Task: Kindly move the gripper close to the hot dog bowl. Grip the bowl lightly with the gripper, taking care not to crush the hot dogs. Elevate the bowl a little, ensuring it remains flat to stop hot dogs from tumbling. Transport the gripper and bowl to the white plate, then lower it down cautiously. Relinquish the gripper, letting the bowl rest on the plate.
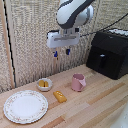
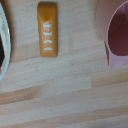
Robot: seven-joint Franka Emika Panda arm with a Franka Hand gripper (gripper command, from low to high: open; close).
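Observation:
In the exterior view my gripper (image 1: 62,52) hangs high above the table with its two blue-tipped fingers apart and nothing between them. It is well above and to the exterior view's right of the hot dog bowl (image 1: 44,84). That is a small white bowl holding orange-yellow hot dogs (image 1: 44,83), standing near the back wall. The large white plate (image 1: 26,106) with a speckled rim lies in front of the bowl at the exterior view's left. The wrist view shows no fingers. A curved white dish rim (image 2: 4,45) shows at its edge, and I cannot tell which dish it is.
A pink mug (image 1: 78,82) (image 2: 116,35) stands to the exterior view's right of the bowl. A lone orange-yellow oblong bread-like piece (image 1: 60,96) (image 2: 49,35) lies between plate and mug. A black appliance (image 1: 107,52) stands at the back right. A woven wall runs behind the table.

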